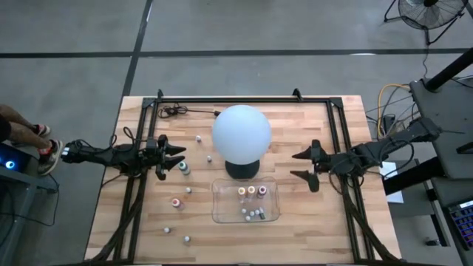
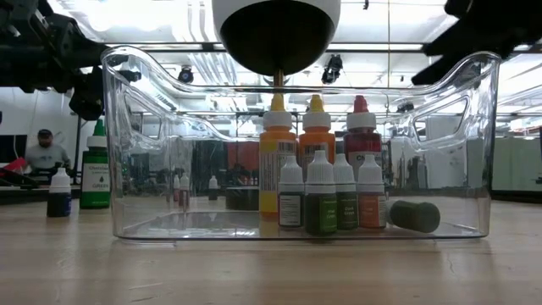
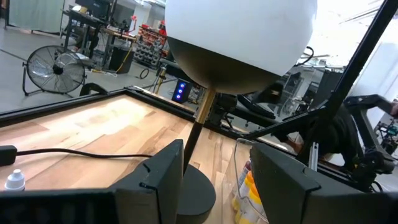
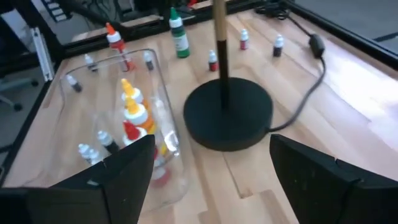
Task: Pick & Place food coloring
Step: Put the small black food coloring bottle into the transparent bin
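Observation:
Several food coloring bottles [image 1: 251, 201] stand upright inside the clear tray [image 1: 219, 208], also seen in the low view [image 2: 318, 182] and the right wrist view [image 4: 132, 115]. One dark bottle [image 2: 415, 215] lies on its side there. More bottles stand loose on the wood left of the tray, among them a green one [image 1: 183, 168] and a pink one [image 1: 176, 202]. My left gripper [image 1: 179, 157] hovers open beside the green bottle, touching nothing. My right gripper [image 1: 295, 165] hangs open to the right of the lamp, fingers empty [image 4: 211, 162].
A lamp with a white globe [image 1: 242, 131] stands on a black base [image 1: 242, 169] just behind the tray. Its cable [image 1: 194, 111] runs to the far left corner. Black frame rails [image 1: 338, 148] border the table. A person's feet [image 1: 43, 140] show beyond the left edge.

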Controlling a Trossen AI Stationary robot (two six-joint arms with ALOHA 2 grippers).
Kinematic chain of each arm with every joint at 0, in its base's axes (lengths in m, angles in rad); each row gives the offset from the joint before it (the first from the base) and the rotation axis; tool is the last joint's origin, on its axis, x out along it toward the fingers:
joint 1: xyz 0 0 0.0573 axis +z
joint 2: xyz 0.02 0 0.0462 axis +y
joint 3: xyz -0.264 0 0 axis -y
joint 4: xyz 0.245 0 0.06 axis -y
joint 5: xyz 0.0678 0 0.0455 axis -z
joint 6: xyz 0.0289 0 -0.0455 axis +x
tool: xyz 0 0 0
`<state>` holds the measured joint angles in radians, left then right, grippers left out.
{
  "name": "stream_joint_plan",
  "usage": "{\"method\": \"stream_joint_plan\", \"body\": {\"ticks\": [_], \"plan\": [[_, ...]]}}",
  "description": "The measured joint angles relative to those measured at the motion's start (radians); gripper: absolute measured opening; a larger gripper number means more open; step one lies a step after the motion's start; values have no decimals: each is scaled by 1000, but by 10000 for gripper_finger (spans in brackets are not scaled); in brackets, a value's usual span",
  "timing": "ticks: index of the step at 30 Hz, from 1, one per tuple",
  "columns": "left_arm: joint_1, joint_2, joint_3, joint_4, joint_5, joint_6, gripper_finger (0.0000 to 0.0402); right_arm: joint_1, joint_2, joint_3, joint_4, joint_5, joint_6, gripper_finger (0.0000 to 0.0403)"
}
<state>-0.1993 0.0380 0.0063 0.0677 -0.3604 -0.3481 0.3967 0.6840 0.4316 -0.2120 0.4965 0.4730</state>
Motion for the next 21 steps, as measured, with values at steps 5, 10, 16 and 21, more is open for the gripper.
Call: {"method": "stream_joint_plan", "body": {"ticks": [5, 10, 16, 21], "plan": [[0, 0, 0, 0, 0, 0, 161, -78, -131, -96, 31, 4, -11, 299], [0, 0, 0, 0, 0, 0, 161, -169, -252, -207, 114, 4, -8, 303], [0, 0, 0, 0, 0, 0, 161, -205, -363, -291, 138, 4, -3, 311], [0, 0, 0, 0, 0, 0, 161, -234, -466, -367, 137, 5, 29, 307]]}}
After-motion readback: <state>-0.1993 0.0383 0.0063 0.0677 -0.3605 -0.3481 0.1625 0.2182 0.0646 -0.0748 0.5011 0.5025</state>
